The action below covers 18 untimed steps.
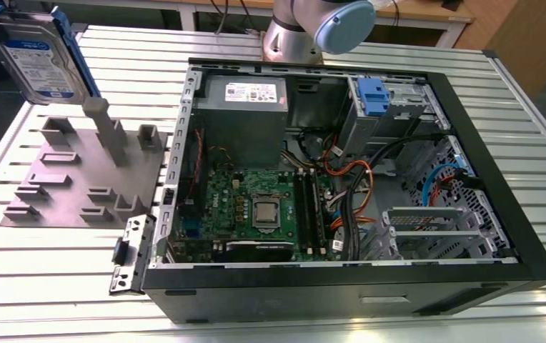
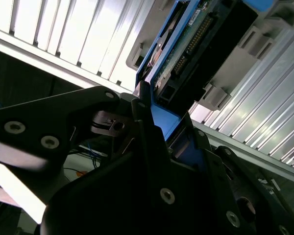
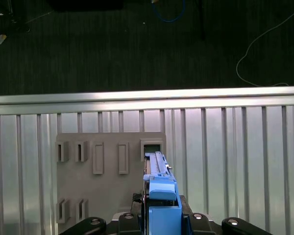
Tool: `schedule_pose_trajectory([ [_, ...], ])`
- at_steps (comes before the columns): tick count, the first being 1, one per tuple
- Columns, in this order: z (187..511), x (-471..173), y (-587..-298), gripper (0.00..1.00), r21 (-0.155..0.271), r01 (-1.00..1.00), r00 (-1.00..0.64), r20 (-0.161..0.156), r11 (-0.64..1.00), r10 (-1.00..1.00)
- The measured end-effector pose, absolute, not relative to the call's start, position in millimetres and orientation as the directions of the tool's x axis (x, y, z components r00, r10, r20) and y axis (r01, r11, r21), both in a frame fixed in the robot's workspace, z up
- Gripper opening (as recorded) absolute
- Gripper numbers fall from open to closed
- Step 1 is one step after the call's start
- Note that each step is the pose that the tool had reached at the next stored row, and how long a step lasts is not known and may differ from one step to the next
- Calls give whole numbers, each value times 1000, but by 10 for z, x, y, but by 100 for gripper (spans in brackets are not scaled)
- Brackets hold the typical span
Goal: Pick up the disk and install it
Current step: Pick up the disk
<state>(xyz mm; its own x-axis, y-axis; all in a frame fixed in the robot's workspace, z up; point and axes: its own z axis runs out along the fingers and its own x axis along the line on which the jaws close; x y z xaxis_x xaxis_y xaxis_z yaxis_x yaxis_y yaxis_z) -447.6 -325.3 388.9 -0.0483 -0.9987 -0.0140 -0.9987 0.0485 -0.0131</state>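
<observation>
Disk (image 3: 160,193), near end hidden, sits gripped in the end effector (image 3: 159,220) above the grey fixture (image 3: 110,196).

The gripper (image 3: 161,220) is held closed on the disk (image 3: 158,176), its blue edge being pinched between the black fingers (image 2: 143,115) (seen in both wrist views). The arm (image 1: 313,28) is seen as a grey joint, blue-capped, in the exterior view.

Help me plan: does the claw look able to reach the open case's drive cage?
Probably yes: the case is open, the drive cage uncovered, cables beside rather than over it. The claw holds the disk.
</observation>
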Motion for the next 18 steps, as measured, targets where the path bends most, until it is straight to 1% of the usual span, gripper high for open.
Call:
schedule_pose_trajectory([
  [18, 3953, -4476, -3253, 36, -13, -999, -48, -14, 48, -999],
])
